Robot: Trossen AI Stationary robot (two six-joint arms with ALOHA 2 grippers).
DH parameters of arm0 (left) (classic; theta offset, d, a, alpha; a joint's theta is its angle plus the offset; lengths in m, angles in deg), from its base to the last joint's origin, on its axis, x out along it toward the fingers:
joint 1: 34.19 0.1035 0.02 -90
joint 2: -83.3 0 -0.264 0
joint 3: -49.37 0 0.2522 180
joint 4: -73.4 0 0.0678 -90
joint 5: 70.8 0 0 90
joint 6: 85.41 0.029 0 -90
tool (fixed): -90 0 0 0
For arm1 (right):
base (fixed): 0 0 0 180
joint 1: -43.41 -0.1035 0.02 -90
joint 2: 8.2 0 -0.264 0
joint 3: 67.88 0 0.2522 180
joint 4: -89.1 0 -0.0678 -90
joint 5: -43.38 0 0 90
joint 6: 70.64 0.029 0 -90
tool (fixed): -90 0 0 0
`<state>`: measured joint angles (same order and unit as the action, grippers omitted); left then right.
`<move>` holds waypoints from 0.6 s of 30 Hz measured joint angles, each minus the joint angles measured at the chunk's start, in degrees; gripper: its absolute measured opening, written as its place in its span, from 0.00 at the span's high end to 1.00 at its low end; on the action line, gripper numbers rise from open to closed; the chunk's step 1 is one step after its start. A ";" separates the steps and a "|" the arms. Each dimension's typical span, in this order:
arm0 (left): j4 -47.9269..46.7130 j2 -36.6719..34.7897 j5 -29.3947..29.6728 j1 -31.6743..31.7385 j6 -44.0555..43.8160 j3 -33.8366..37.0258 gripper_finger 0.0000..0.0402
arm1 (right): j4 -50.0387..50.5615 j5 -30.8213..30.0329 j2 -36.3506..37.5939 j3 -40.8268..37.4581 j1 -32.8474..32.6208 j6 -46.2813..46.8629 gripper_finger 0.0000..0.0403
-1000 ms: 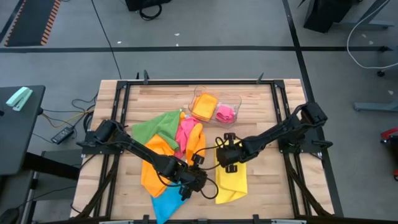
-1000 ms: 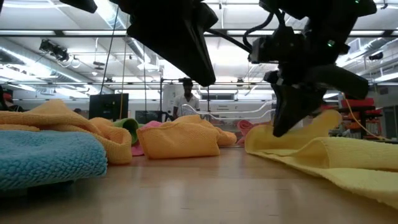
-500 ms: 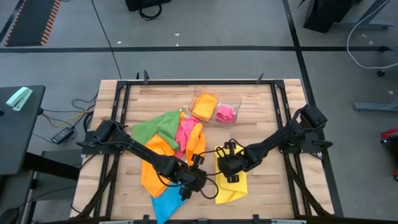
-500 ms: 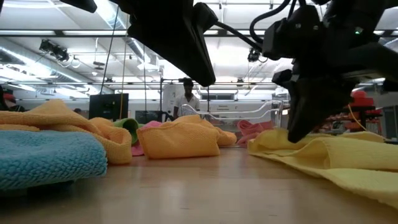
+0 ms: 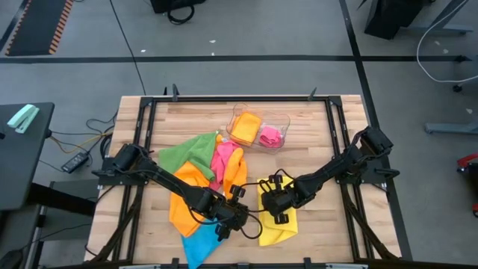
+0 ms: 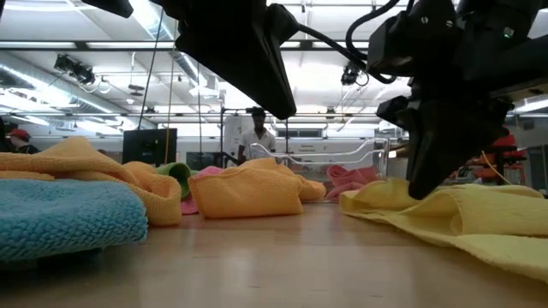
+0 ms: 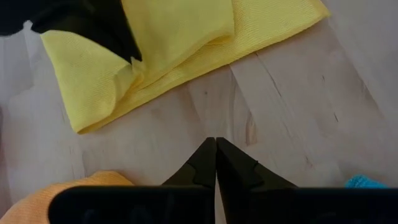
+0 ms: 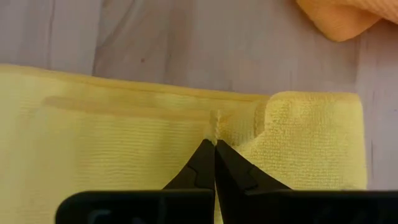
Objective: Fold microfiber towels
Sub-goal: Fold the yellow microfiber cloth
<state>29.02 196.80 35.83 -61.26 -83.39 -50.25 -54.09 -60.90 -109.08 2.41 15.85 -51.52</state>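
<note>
Yellow towel point(image 5: 277, 217) lying on the bare wood of the worktop point(image 5: 314, 149), partly doubled over, one layer overlapping the other. Right claw point(image 8: 215, 144) clamped together on a pinch of that yellow cloth, right at the folded edge, the fabric puckering into the tips. Left claw point(image 7: 216, 142) shut on nothing, hovering over bare wood just beside the yellow towel, between it and the blue towel point(image 5: 200, 242). Orange towel point(image 5: 188, 200), pink towel point(image 5: 224, 158) and green towel point(image 5: 187, 152) heaped on the far side of the left arm from the yellow towel; clear tray point(image 5: 258, 128) well beyond it, holding more orange and pink cloth.

Step in hand, by the look of it: carrying the pinched edge across to finish the fold. To do it well: lift only enough to clear the lower layer, draw straight across so edges meet square, lower before releasing, avoid dragging the whole cloth. Worth pinning the opposite edge with the empty left claw to stop sliding. Likely partway through the task, the cloths in the tray folded, the heaped ones not yet.
</note>
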 joint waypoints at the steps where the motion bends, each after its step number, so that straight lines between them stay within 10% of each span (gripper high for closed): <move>1: -0.04 0.00 0.00 0.00 0.00 0.00 0.95 | -0.49 0.06 0.00 -0.34 -0.04 -0.25 0.98; 18: -0.21 0.00 0.00 -0.17 -0.33 0.00 0.94 | -0.44 3.89 0.00 -0.10 0.02 0.55 0.59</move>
<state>28.81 196.80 35.83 -61.44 -83.72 -50.25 -54.53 -57.02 -109.08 2.31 15.88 -50.97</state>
